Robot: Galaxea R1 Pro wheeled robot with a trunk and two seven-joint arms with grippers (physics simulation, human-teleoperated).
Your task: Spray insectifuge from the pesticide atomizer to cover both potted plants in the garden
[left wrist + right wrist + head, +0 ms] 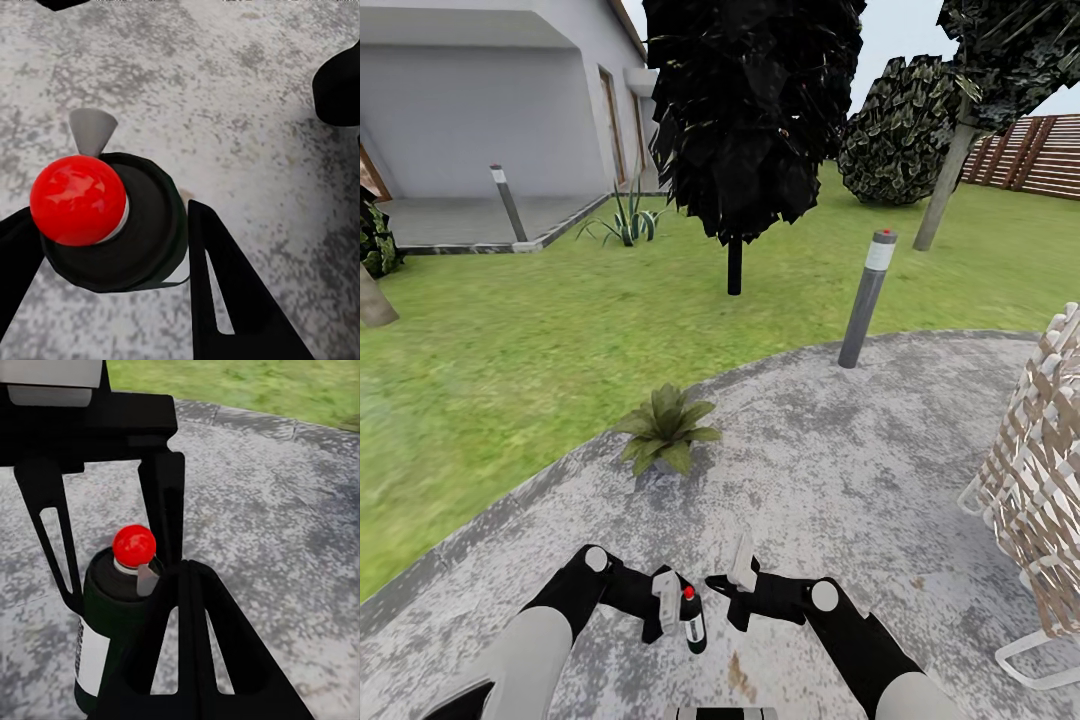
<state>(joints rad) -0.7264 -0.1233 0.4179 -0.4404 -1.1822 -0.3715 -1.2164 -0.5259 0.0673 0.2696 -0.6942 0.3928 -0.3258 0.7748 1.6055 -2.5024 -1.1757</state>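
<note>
setting: a garden, green lawn [510, 350] wrapping a round grey stone patio [830, 470], a white house [480, 90] at ten o'clock and a slatted wooden fence [1030, 150] at two o'clock.

on the lawn: a dark-leaved tree [745, 110] at twelve o'clock, a rounded bush [905, 120] and a leaning trunk [945, 185] at one o'clock, a spiky agave [625, 215] at eleven o'clock beside the house paving. two grey bollard lamps, one [867, 295] at the patio's far rim, one [508, 203] by the house.

on the patio: one potted plant [665, 428], a low rosette of broad green leaves, stood near the patio's edge at twelve o'clock, well ahead of both arms. its pot was mostly hidden under the leaves. a woven-strap chair [1035, 480] stood at three o'clock.

held item: the pesticide atomizer [692, 618], dark bottle with white band and red button on top, upright, low and central just in front of the robot, above the stone.

left gripper [665, 605]: fingers clamped on the atomizer, one to each side of its dark body; in the left wrist view the red cap [77, 200] sat between the two black fingers [217, 292], with a grey nozzle beside it.

right gripper [735, 585]: just beside the bottle at its three o'clock side; its near finger [187, 652] crossed in front of the bottle [109, 615] in the right wrist view. i could not tell whether its fingers were apart or together, nor whether they touched the bottle.
</note>
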